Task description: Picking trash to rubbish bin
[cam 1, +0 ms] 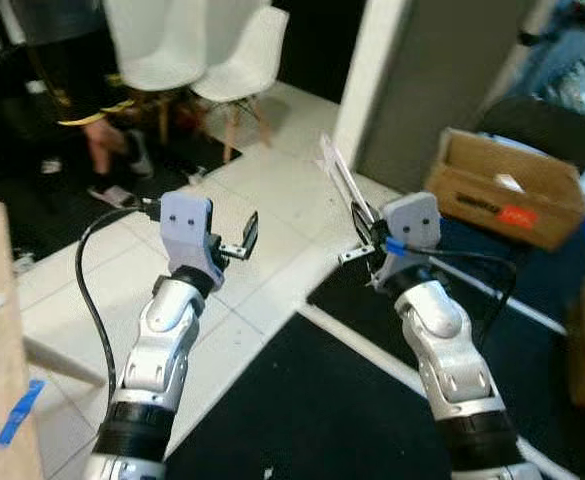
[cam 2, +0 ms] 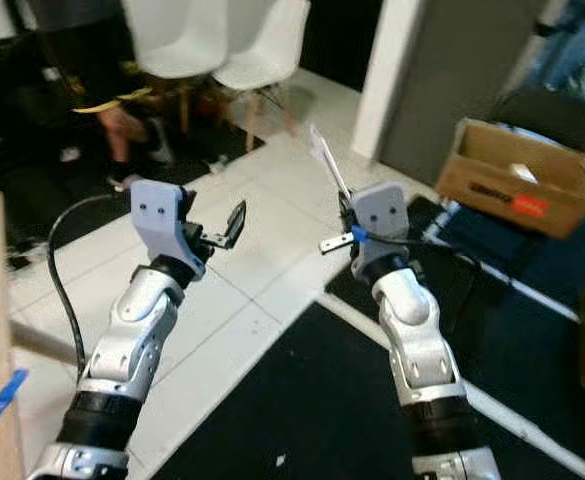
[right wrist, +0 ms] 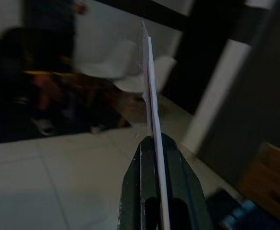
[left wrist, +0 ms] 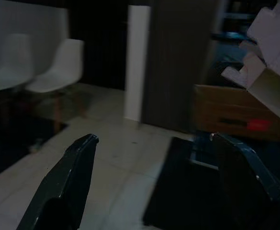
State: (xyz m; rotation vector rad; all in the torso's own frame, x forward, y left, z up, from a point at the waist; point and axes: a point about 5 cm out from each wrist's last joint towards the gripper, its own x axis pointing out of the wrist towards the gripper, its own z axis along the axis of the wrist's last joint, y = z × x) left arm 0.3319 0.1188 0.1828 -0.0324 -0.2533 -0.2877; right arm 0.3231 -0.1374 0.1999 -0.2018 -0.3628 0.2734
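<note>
One thin, light, stiff sheet (right wrist: 149,81) stands edge-on in the right gripper (right wrist: 155,158), jaws clenched low on it, held above the floor (cam 1: 272,200); left gripper (left wrist: 154,182) gapes empty

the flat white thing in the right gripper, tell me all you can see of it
The flat white piece looks like thin card or stiff paper, pale and seen almost edge-on. It is broad and flat, with uneven flaps. The right gripper is shut on its lower end, both black fingers pressed against its faces. It stands tilted, held in the air above the white tiled floor, touching nothing else. Any print or marking cannot be made out.
</note>
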